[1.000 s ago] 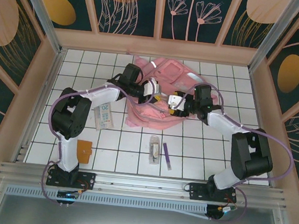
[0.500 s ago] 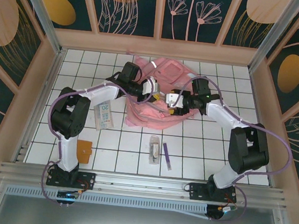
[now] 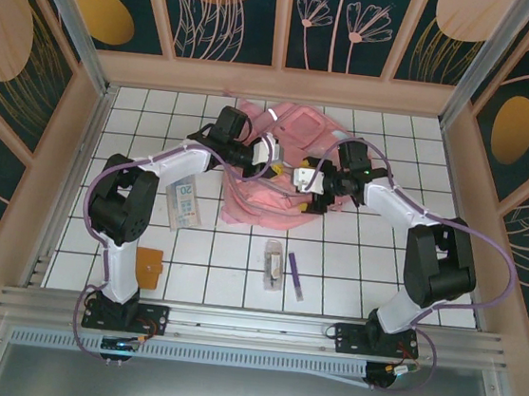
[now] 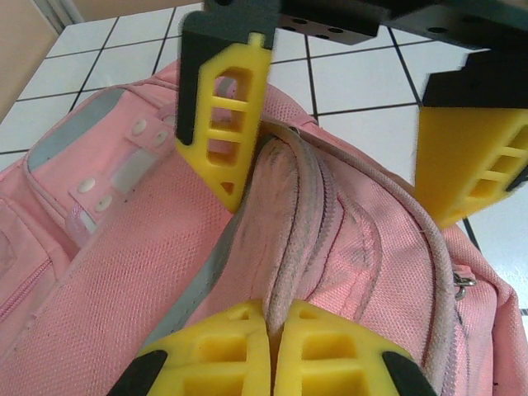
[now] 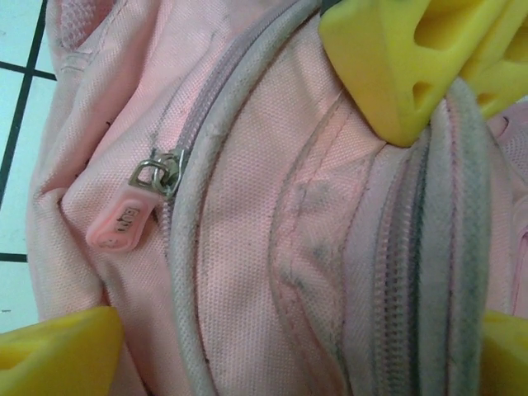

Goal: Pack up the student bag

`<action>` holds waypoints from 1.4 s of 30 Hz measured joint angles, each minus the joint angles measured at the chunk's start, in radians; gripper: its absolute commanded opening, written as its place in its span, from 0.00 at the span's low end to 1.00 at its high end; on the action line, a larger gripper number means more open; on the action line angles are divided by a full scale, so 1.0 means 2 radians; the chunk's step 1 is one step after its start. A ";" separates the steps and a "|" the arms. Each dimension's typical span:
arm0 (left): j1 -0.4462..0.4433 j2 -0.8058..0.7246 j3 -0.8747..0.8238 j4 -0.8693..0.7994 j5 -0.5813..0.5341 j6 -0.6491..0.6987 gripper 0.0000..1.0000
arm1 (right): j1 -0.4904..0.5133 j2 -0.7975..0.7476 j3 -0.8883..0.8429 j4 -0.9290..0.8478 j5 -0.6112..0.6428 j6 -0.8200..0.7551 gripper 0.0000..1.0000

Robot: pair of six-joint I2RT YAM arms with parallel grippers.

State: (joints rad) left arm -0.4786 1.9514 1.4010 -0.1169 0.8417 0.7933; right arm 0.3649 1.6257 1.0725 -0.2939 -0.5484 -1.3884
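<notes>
The pink student bag lies at the back middle of the tiled table. My left gripper is over its left part. In the left wrist view that gripper is shut on a raised fold of the bag's grey-pink zipper edge. My right gripper is on the bag just right of it, open. Its two yellow fingers stand wide apart on either side of the same ridge. In the right wrist view the right gripper spans the bag's fabric, and a pink zipper pull lies at the left.
A white and blue booklet lies left of the bag. An orange card holder sits near the left arm's base. A clear packet and a purple pen lie at the front middle. Wooden walls ring the table.
My right gripper has opened wider. The left gripper has stayed shut on the bag's edge.
</notes>
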 measured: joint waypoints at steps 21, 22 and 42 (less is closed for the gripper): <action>-0.002 -0.186 -0.074 0.005 -0.144 -0.385 0.38 | 0.018 -0.004 -0.012 0.043 -0.006 0.092 0.14; -0.007 -0.204 -0.091 0.003 -0.151 -0.407 0.40 | 0.020 -0.004 -0.012 0.045 -0.006 0.100 0.14; -0.056 -0.146 -0.151 0.002 -0.182 -0.614 0.44 | 0.052 -0.010 -0.076 0.216 -0.001 0.345 0.07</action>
State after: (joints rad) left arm -0.5896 1.6592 1.0996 -0.1127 0.4770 -0.4355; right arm 0.4686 1.6058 0.9199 0.1387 -0.5510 -0.6983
